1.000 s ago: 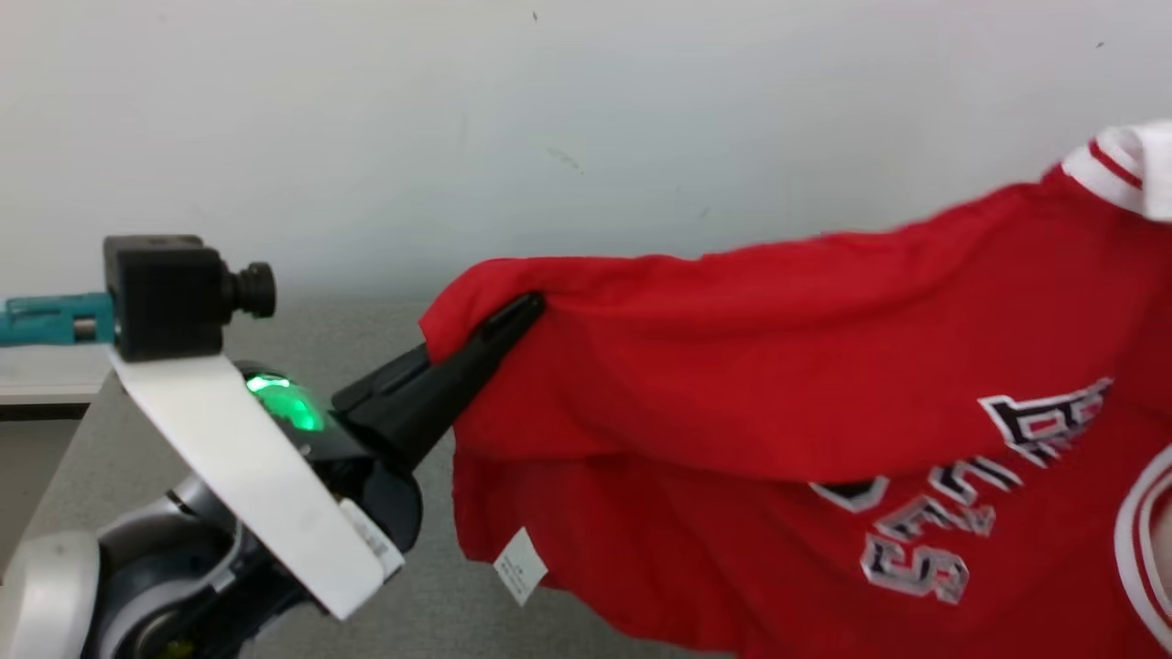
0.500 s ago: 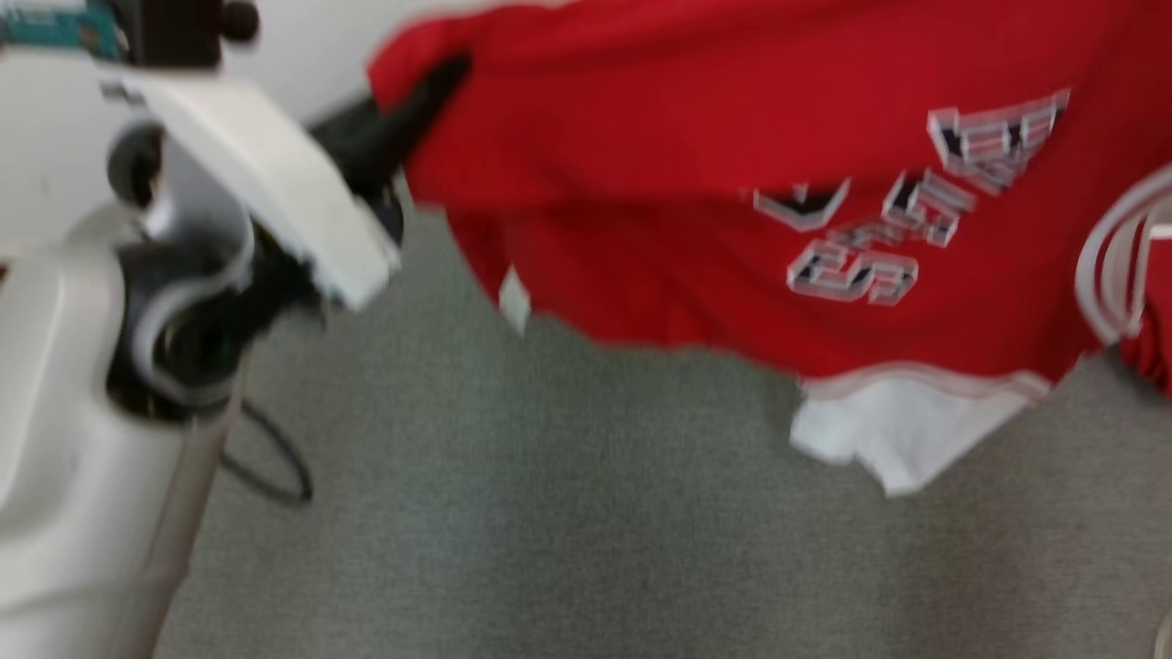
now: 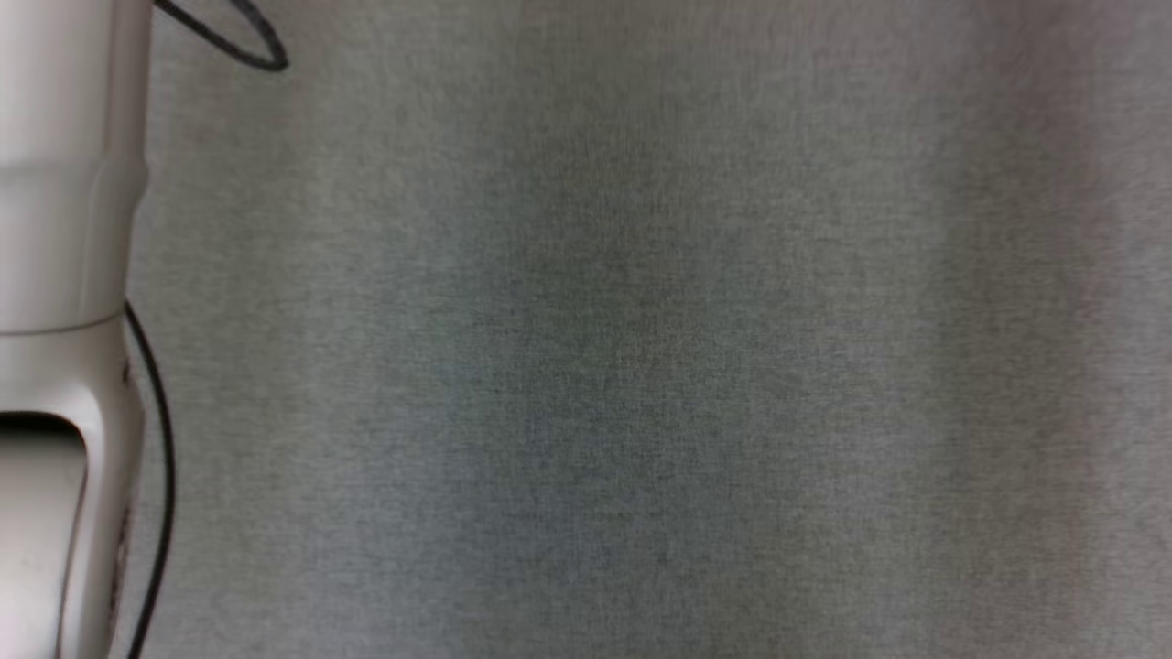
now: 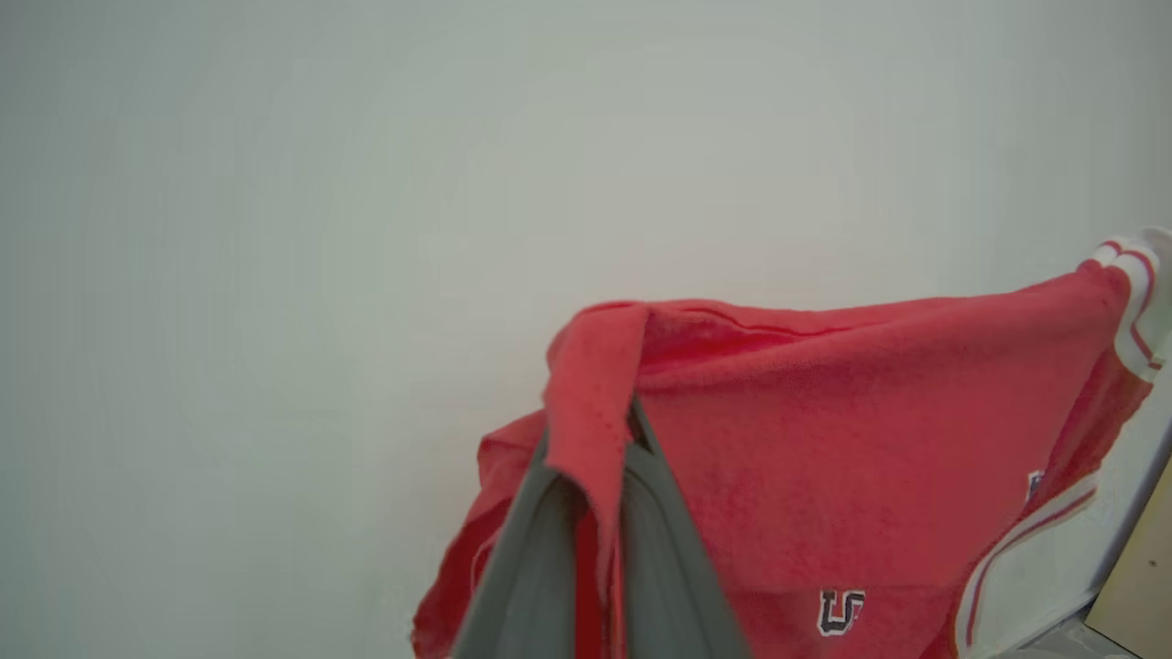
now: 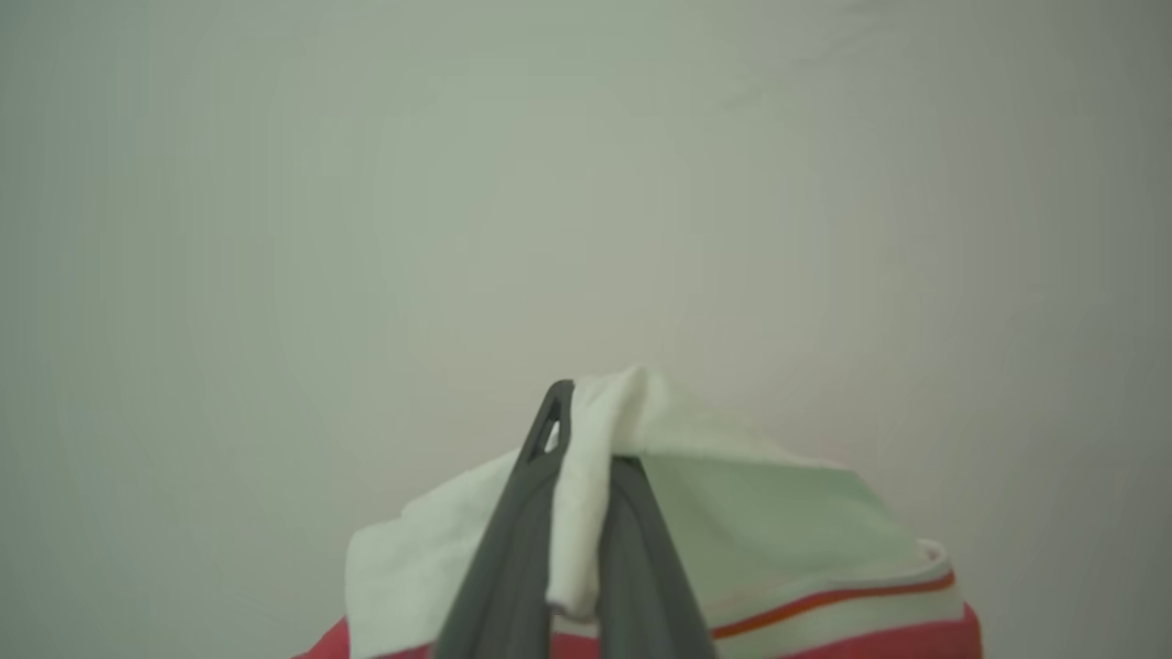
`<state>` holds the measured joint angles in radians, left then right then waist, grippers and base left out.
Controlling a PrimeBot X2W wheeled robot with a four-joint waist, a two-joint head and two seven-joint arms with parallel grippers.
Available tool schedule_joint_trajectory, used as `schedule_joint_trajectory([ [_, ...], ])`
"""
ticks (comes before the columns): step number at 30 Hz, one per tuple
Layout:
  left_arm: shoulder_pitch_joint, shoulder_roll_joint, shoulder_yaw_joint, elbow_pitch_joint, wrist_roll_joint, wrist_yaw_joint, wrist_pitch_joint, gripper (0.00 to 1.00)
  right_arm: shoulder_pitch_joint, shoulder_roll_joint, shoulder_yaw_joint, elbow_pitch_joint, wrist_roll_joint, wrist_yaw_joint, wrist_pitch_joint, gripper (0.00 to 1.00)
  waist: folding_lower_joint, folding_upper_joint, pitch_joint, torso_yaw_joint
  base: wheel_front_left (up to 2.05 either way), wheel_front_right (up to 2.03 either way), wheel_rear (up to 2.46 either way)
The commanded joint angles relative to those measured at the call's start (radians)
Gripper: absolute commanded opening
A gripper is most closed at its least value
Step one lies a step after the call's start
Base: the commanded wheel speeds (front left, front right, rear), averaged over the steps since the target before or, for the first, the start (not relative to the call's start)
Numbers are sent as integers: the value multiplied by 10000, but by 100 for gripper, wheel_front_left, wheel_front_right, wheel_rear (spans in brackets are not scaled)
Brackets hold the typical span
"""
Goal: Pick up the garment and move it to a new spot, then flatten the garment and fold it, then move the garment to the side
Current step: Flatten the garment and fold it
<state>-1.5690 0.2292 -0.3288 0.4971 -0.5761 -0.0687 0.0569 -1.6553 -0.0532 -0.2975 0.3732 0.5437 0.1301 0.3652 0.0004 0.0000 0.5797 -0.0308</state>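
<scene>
While both tools are pinched shut, the left tool (image 4: 604,448) on a red fold and the right tool (image 5: 591,439) on a white edge, the garment (image 4: 824,412) hangs stretched between them against a pale wall (image 4: 275,229), its long axis running tool to tool. Its soft, fleecy knit with white trim (image 4: 1140,302) and stitched letters (image 4: 841,611) sags below the grip line. Spreading it likely means lowering both ends evenly toward the grey, felt-like surface (image 3: 641,366).

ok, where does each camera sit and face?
Head: on the head, facing down at the table top; pale arm and cable at left.
Left wrist: along the left gripper, shut on the red shirt, wall behind.
Right wrist: along the right gripper, shut on the shirt's white edge.
Shared: both wrist views show shirt and wall.
</scene>
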Motion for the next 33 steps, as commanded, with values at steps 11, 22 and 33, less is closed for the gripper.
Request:
schedule_joint_trajectory([
  [11,2372,-164,-1746,2289,-482,-618,-3137,0,5014,-232,1712,-1524,2780,7,-717,0,-4,0,1132,-51,0,0,0],
  [22,6610,445,-1921,-470,-673,-608,-3202,0,11116,-910,1589,-4777,4336,7,32,0,-4,0,-434,56,0,0,0],
  [33,9991,-156,-1313,-1433,118,-611,-3203,33,14288,-756,1663,-5247,4403,7,526,0,-4,0,-2125,83,0,0,0],
])
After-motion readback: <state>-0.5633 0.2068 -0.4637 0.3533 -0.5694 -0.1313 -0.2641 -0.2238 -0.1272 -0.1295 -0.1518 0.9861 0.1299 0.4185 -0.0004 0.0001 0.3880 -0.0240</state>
